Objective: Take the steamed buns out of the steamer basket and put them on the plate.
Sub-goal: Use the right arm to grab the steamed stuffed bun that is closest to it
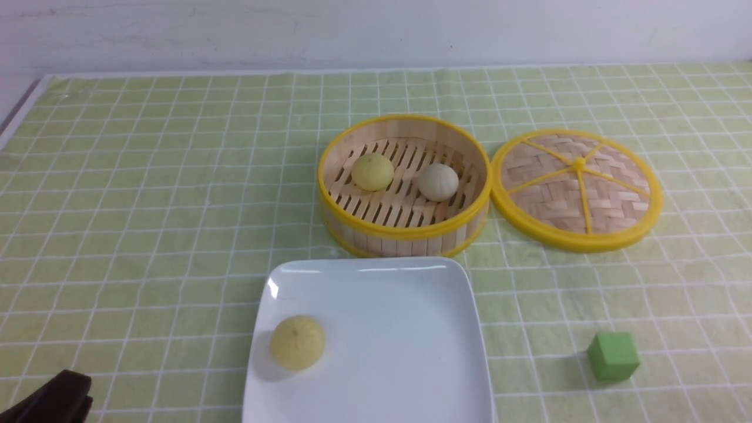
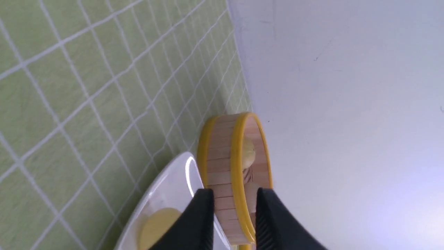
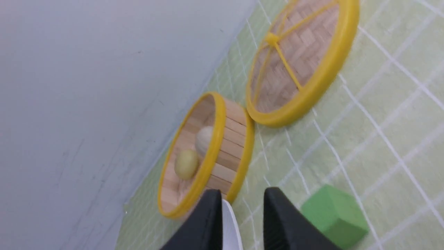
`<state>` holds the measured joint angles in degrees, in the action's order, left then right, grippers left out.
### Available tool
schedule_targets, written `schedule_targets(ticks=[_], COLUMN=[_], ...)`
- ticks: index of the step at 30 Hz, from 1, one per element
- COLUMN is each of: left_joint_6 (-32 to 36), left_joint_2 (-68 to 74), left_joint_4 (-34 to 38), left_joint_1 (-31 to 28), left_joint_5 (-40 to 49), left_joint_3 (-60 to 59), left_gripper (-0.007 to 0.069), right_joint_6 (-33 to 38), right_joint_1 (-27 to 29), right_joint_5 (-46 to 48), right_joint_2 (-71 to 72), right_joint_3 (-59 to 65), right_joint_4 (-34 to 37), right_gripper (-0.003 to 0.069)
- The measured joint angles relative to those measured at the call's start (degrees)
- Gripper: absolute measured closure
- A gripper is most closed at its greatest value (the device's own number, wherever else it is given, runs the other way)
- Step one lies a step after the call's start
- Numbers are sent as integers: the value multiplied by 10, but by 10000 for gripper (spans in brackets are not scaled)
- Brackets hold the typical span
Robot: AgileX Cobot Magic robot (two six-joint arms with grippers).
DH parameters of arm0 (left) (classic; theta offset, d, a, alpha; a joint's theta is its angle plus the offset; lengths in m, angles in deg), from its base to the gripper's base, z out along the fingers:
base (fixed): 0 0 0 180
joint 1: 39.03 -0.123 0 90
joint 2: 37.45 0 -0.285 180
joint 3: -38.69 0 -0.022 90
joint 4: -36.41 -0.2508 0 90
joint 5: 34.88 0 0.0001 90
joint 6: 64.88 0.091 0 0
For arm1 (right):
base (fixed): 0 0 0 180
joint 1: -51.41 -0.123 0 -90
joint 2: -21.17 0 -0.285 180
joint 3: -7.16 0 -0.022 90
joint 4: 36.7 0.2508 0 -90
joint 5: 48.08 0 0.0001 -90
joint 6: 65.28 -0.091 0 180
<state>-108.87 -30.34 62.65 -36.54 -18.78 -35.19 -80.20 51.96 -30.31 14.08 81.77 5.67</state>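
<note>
Nearest the camera, a dark part of the left arm (image 1: 56, 399) shows on the counter's near left, short of the plate (image 1: 388, 352) and to its left. In the left wrist view, the left gripper (image 2: 235, 199) stands open, its two fingers apart with nothing held between them. The right gripper (image 3: 244, 198), seen in the right wrist view, is likewise parted and empty.

The white square plate lies at the near middle of the counter (image 1: 147, 282), its near edge cut off by the front view. One pale yellow bun (image 1: 298, 342) sits on it, inside the plate's left rim. To the right of the plate and well apart from it, a green cube (image 1: 613, 355) rests on the grid-patterned green surface.

Just beyond the plate's far rim stands the round bamboo basket (image 1: 405, 230), open at the top and edged in yellow; whether the two touch is unclear. Two buns lie apart on its slatted bottom: a yellow bun (image 1: 373, 171) on the left and an off-white bun (image 1: 438, 182) on the right.

Beyond the plate and to its right, beside the basket, the woven lid (image 1: 578, 191) lies flat, its yellow spokes facing up. A pale wall (image 1: 376, 32) rises farthest from the plate, behind the counter.
</note>
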Motion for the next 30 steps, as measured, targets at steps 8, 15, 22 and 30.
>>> schedule_targets(ticks=[8, 15, 22, 30], left_joint_6=[146, 244, 338, 342], left_joint_2=[139, 369, 464, 488], left_joint_4=[-147, -212, -162, -148], left_joint_1=[2, 2, 2, 2], left_joint_5=[239, 436, 420, 401], left_joint_3=[201, 319, 342, 342], left_gripper=[622, 622, 622, 612], right_joint_6=[164, 240, 414, 367], right_joint_1=[4, -2, -105, -212], right_joint_5=[101, 347, 370, 361], right_joint_2=[-195, -508, -737, -956], right_joint_3=[-194, -319, -455, -725], right_joint_4=[-154, -136, 5, -92], right_gripper=[670, 657, 655, 622])
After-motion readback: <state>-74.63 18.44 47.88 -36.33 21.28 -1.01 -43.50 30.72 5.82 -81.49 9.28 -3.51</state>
